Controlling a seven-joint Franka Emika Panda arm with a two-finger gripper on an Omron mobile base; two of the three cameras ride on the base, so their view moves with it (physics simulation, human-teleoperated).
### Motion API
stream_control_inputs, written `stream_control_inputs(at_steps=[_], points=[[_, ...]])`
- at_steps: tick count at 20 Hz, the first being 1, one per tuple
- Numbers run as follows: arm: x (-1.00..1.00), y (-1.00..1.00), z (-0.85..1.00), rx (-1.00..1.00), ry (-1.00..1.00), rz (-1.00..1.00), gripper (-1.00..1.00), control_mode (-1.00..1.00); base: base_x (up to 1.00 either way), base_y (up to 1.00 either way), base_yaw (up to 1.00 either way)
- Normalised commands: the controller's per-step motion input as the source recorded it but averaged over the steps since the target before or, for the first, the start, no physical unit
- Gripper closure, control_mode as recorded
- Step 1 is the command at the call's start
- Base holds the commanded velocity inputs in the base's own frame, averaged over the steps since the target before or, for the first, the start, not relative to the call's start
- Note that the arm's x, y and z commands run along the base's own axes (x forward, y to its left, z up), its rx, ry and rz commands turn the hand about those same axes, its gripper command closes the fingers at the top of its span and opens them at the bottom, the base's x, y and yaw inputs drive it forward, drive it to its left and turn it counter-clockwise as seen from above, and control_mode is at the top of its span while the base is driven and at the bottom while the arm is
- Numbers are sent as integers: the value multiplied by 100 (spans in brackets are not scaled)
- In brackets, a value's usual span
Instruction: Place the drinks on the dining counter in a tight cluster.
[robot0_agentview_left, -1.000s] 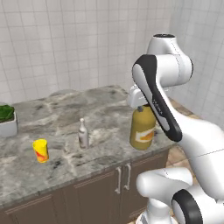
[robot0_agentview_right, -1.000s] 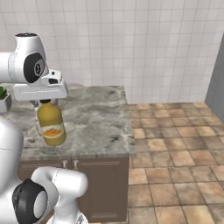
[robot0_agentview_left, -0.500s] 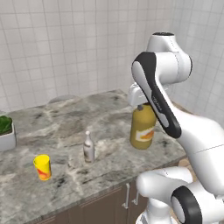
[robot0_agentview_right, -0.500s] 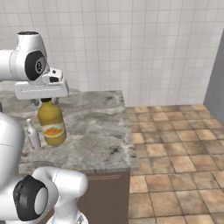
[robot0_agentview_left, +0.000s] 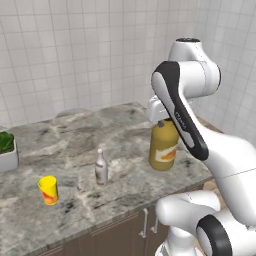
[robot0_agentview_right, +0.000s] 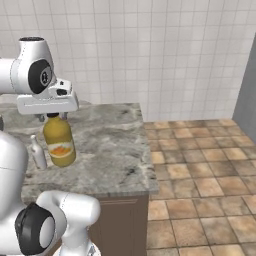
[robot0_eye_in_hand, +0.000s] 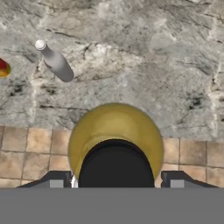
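Marbled dining counter (robot0_agentview_left: 75, 145): one slim bottle (robot0_agentview_left: 101, 168), one yellow cup (robot0_agentview_left: 48, 190); pincer (robot0_agentview_right: 51, 117) clamped on one orange jug bottle (robot0_agentview_left: 163, 146)

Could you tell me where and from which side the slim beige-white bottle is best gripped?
Grip the slim bottle around its narrow neck, or just below on the shoulder, coming straight down from above. It stands upright on the counter, apart from the yellow cup and the orange jug, so open fingers should straddle it.
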Motion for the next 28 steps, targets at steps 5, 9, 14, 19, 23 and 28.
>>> stream_control_inputs(at_steps=[5, 9, 14, 19, 23, 28], points=[[26, 13, -5, 0, 0, 8, 100, -100, 0, 0, 0], [56, 43, -14, 1, 0, 32, 100, -100, 0, 0, 0], [28, 21, -17, 0, 4, 32, 100, -100, 0, 0, 0], [5, 11, -35, 0, 4, 23, 100, -100, 0, 0, 0], [4, 15, -31, 0, 0, 25, 100, -100, 0, 0, 0], [29, 11, -22, 0, 0, 12, 100, -100, 0, 0, 0]])
